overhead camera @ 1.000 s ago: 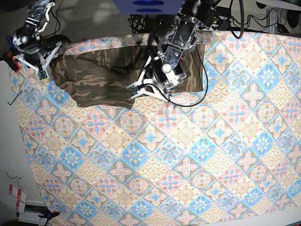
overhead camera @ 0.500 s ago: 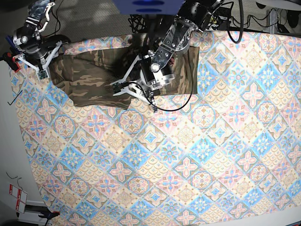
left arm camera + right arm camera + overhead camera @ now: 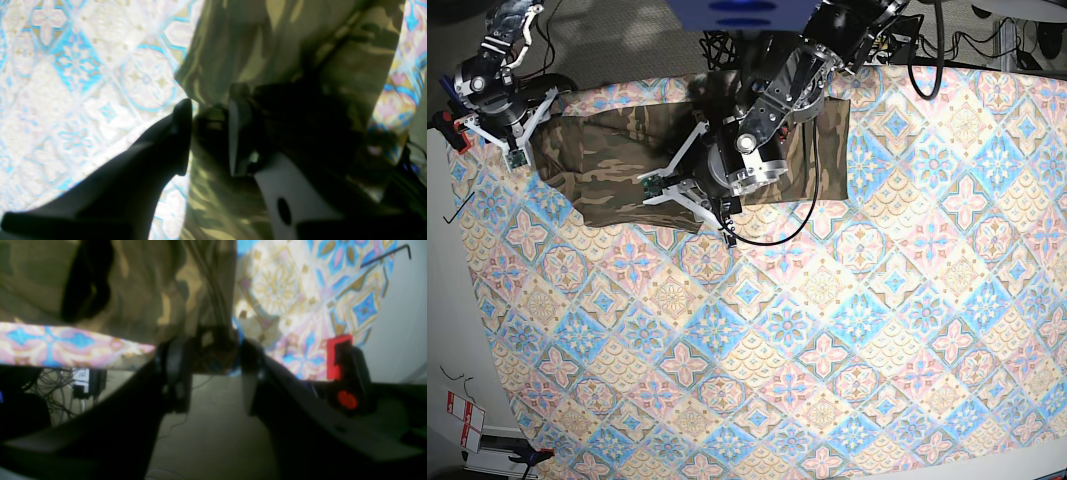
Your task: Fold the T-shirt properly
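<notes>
Left arm [image 3: 742, 150] further right over tablecloth [image 3: 827, 330]

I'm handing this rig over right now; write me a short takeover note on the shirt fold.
Left gripper: jaws apart over the T-shirt's near edge, nothing clearly pinched.
Right gripper: at the table's far corner, jaws around the shirt's corner; whether they press it is unclear.
Shirt: lies along the far edge of the tablecloth, laid over itself into a wide band.
Done: a first fold, it seems.
Left: probably fold again to a compact shape and smooth it.
</notes>
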Action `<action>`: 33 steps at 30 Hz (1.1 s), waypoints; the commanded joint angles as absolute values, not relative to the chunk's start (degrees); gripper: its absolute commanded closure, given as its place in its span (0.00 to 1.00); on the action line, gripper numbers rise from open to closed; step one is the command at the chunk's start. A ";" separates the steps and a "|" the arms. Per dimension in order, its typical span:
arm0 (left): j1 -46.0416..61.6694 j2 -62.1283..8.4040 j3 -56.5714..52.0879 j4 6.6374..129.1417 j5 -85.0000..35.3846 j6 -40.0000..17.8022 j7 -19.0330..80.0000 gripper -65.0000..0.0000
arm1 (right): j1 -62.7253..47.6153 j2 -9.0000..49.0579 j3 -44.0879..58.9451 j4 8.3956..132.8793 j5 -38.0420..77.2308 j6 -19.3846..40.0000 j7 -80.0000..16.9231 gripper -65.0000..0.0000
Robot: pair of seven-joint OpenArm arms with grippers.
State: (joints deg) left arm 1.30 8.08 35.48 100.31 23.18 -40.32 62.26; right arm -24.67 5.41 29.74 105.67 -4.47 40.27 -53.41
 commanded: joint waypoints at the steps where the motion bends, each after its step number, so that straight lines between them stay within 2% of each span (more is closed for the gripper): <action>1: 0.75 9.00 35.74 102.64 22.64 -40.00 60.26 0.71 | -24.57 6.02 29.76 106.77 -4.35 40.00 -52.88 0.65; 5: 0.75 9.00 36.97 108.53 18.95 -40.00 59.91 0.71 | -24.57 5.85 29.67 106.77 -4.35 40.00 -52.88 0.65; 8: 1.80 9.00 36.26 111.78 19.38 -40.00 63.87 0.71 | -24.57 5.23 30.02 106.77 -4.35 40.00 -52.88 0.65; 12: 4.62 8.04 28.88 113.54 20.62 -40.00 68.88 0.71 | -24.57 5.23 30.11 106.86 -4.35 40.00 -52.79 0.65; 17: 8.66 1.27 18.15 116.53 20.18 -40.00 69.32 0.71 | -24.48 5.23 31.96 108.00 -4.26 40.00 -52.88 0.65; 22: 12.70 -2.07 9.71 116.79 20.00 -40.00 69.05 0.71 | -23.08 5.23 32.40 108.09 -4.26 40.00 -52.97 0.65; 33: 16.66 0.48 -4.26 113.71 16.92 -40.00 65.45 0.71 | -22.29 5.23 32.13 108.09 -4.26 40.00 -52.97 0.65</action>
